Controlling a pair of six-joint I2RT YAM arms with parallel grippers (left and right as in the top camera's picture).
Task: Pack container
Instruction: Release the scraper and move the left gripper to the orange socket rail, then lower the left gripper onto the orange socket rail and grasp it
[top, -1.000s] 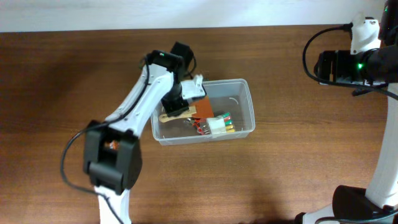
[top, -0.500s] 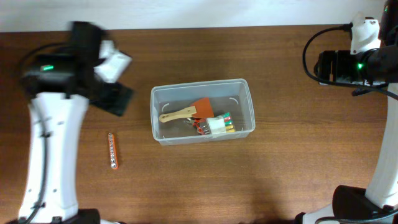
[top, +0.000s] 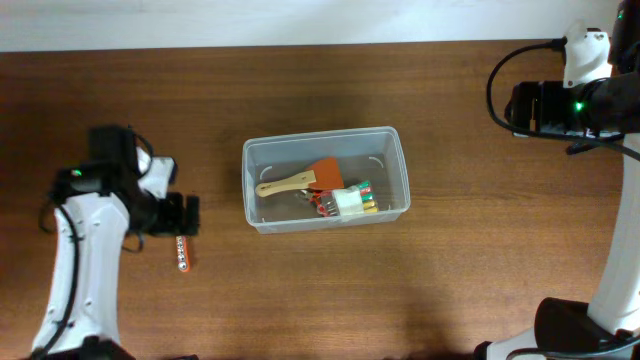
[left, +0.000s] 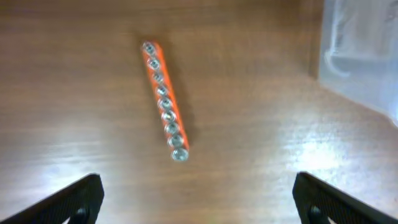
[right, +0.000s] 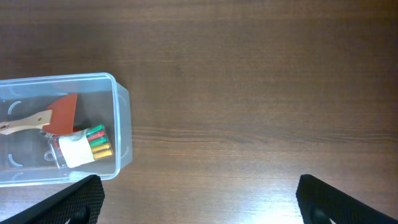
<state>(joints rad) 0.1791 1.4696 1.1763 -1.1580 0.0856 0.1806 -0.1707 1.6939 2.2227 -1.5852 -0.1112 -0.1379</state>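
Observation:
The clear plastic container (top: 395, 140) stands at the table's middle and holds a wooden-handled brush with an orange head (top: 300, 180) and a white holder of coloured pieces (top: 352, 199). It also shows in the right wrist view (right: 118, 87) and at the left wrist view's right edge (left: 367, 68). An orange bit strip with silver sockets (top: 181, 254) lies on the table left of the container; it shows in the left wrist view (left: 163, 99). My left gripper (top: 176, 215) is open and empty just above the strip. My right gripper (right: 199, 205) is open and empty at the far right.
The white wall edge (top: 300, 20) runs along the table's back. The right arm's base (top: 560, 330) stands at the bottom right.
My left arm swung out of the container to the far left, then came down over the orange bit strip. The brush now lies in the container. The right arm has not moved.

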